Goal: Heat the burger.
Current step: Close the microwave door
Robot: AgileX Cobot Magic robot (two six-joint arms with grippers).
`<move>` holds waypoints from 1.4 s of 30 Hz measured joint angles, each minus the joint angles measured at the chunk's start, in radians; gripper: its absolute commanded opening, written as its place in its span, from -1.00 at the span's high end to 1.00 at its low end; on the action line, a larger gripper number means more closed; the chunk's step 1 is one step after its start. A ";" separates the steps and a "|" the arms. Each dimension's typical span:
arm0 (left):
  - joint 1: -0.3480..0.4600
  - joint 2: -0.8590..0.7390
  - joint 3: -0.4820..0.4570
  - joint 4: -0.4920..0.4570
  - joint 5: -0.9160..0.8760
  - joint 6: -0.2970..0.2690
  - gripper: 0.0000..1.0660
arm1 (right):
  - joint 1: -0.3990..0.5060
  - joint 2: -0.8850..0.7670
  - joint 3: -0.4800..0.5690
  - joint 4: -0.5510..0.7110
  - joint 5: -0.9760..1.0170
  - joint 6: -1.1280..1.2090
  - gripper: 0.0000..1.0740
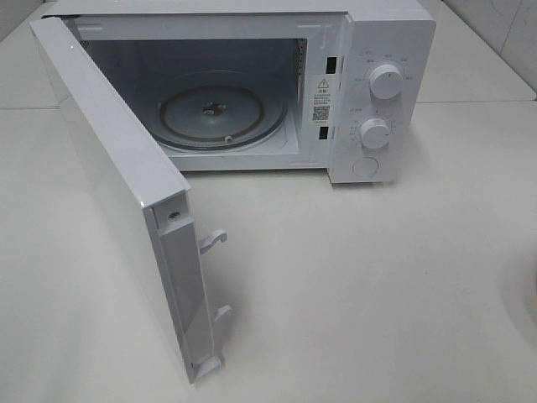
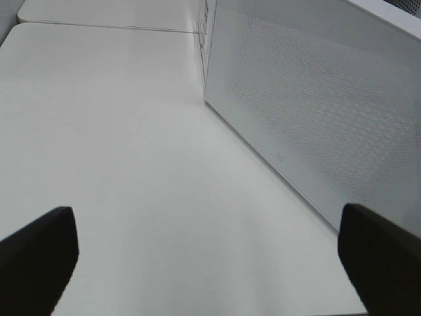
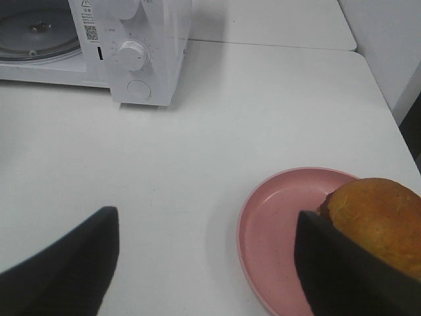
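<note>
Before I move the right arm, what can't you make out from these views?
- Burger: right wrist view only; the picture's edge and a finger cover its layers.
- Pink plate: near rim cut off.
- Burger missing from the exterior high view; only a sliver of the plate shows there.
- Microwave dial labels: too small.
- Door: left wrist view shows only its mesh.

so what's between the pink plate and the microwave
Nothing: in the right wrist view only bare white table lies between the plate, which holds the burger, and the microwave.
</note>
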 measured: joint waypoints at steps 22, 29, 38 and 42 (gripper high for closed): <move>0.000 0.000 0.000 0.000 0.000 0.000 -0.88 | 0.000 0.000 0.000 0.000 0.000 0.000 -0.37; 0.000 0.000 -0.025 -0.025 -0.058 -0.001 -0.88 | 0.000 0.000 0.000 0.000 0.000 0.000 -0.37; 0.000 0.042 -0.025 -0.028 -0.237 0.025 -0.88 | 0.000 0.000 0.000 0.000 0.000 0.000 -0.37; 0.000 0.080 -0.007 -0.045 -0.250 0.026 -0.88 | 0.000 0.000 0.000 0.000 0.000 0.000 -0.37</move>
